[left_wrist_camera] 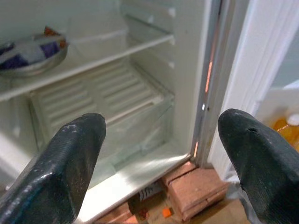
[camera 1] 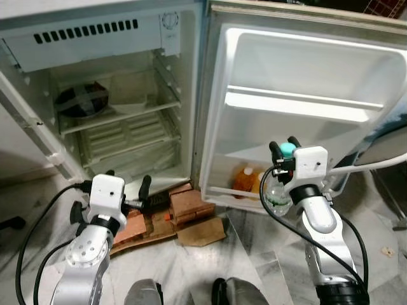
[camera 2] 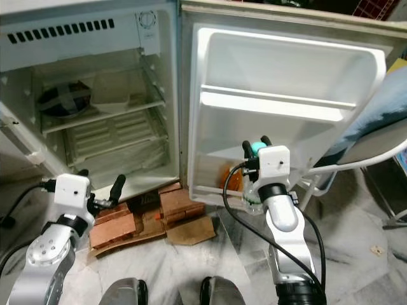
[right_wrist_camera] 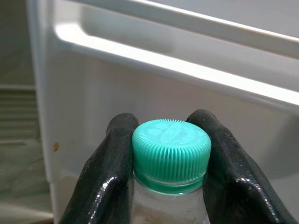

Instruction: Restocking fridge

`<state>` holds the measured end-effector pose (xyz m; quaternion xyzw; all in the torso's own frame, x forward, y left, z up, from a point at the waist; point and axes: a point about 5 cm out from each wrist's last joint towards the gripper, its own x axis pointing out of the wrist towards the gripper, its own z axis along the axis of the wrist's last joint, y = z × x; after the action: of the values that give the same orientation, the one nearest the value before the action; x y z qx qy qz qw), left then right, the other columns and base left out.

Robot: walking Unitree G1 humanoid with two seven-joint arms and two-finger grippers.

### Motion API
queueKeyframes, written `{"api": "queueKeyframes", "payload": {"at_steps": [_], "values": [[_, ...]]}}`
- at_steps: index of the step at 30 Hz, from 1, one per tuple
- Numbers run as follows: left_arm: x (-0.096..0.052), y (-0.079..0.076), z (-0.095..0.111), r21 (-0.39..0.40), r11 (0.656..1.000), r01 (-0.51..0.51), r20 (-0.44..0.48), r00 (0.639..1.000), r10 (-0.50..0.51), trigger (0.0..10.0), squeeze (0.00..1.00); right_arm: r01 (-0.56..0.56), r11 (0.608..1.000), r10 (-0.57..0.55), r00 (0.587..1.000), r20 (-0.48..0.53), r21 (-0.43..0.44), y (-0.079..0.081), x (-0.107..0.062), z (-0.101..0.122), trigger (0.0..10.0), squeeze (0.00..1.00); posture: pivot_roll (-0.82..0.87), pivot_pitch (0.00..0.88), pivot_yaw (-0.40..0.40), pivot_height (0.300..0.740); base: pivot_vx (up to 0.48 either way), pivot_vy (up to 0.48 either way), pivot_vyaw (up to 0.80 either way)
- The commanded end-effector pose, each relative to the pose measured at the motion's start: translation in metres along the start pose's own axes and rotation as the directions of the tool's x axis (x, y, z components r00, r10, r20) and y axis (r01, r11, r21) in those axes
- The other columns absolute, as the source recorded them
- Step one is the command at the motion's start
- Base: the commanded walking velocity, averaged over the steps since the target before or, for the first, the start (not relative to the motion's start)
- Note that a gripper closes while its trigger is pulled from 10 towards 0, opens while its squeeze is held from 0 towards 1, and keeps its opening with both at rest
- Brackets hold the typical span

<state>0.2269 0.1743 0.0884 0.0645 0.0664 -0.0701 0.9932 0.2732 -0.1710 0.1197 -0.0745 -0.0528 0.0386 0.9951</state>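
- No readable writing or brand; bottle (camera 1: 278,196) cap (right_wrist_camera: 171,152) has an embossed pattern only, too faint to read.
- Right hand (camera 1: 285,149) pinches the clear bottle by the neck, fingers (right_wrist_camera: 110,172) pressed on both sides of the teal cap.
- Bottle hangs upright, long axis vertical, cap up, just in front of the open fridge door (camera 1: 305,95), near its lowest shelf.
- Orange bottles (camera 1: 247,180) already sit in that lowest door shelf, just left of the held bottle.
- Left hand (camera 1: 127,184) is spread, holding nothing, low in front of the fridge (camera 1: 108,95) interior.
- Inside: a dark bowl (camera 1: 81,101) on the upper shelf at left.
- Bricks (camera 1: 187,203) and cardboard (camera 1: 200,232) lie on the floor under the fridge front.
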Motion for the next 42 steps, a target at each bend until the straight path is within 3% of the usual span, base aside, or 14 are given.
{"api": "queueKeyframes", "payload": {"at_steps": [1,11,16,22,31,42], "values": [[0.001,-0.001,0.000,0.000,1.000,0.012,-0.008,1.000,-0.012,10.0,0.00,0.014,1.000,-0.014,1.000,0.012,0.007,-0.001,0.002,0.003,10.0,0.00,0.07,0.108,-0.055,0.740,0.000,0.000,0.00],[0.012,-0.002,0.004,0.040,0.996,0.082,-0.004,0.997,-0.082,10.0,0.00,0.055,0.998,-0.057,0.998,0.031,0.040,0.007,0.000,0.004,10.0,0.00,0.05,0.075,0.037,0.740,0.000,0.000,0.00],[0.026,-0.007,0.003,0.064,0.991,0.118,0.002,0.993,-0.118,10.0,0.00,0.077,0.996,-0.078,0.996,0.034,0.040,0.007,-0.003,0.003,10.0,0.00,0.03,0.047,0.034,0.740,0.000,0.000,0.00],[0.037,-0.010,0.006,0.085,0.990,0.116,0.020,0.993,-0.118,10.0,0.00,0.064,0.998,-0.064,0.997,0.052,0.003,0.005,0.004,0.005,10.0,0.00,0.01,0.013,0.006,0.740,0.000,0.000,0.00],[0.034,-0.012,0.006,0.081,0.991,0.110,0.033,0.993,-0.113,10.0,0.00,0.058,0.998,-0.059,0.997,0.054,0.021,0.004,0.013,0.008,10.0,0.00,0.04,0.043,-0.055,0.740,0.000,0.000,0.00],[0.034,-0.014,0.002,0.053,0.994,0.093,0.045,0.994,-0.095,10.0,0.00,0.024,0.999,-0.025,0.999,0.037,0.037,0.020,0.016,0.004,10.0,0.00,0.06,0.060,-0.088,0.740,0.219,0.000,0.00]]}}
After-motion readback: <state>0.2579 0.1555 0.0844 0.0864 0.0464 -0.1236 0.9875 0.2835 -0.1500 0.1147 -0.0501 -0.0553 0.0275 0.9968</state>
